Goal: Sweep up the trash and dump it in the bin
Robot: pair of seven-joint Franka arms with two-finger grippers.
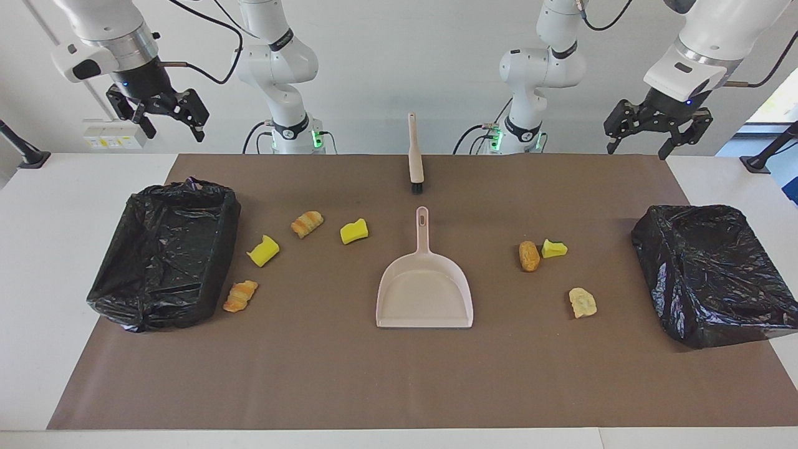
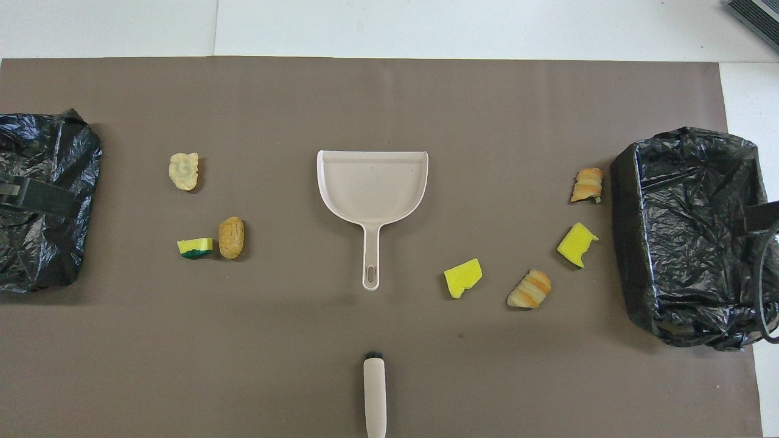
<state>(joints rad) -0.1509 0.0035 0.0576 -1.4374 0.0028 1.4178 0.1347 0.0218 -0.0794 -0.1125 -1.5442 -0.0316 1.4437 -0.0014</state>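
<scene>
Beige dustpan (image 1: pixel 424 293) and brush (image 1: pixel 414 153) lie untouched mid-table, so the sweeping hasn't begun. Both sets of jaws hang apart and empty, high up: the right gripper (image 1: pixel 163 112) above the table's edge by one black-lined bin (image 1: pixel 165 252), the left gripper (image 1: pixel 654 128) likewise by the other bin (image 1: pixel 711 271). Below and between them the trash (image 1: pixel 354 231) sits scattered on the brown mat (seven bits, I'd say). Next, one arm must come down for the brush handle, the other for the pan
</scene>
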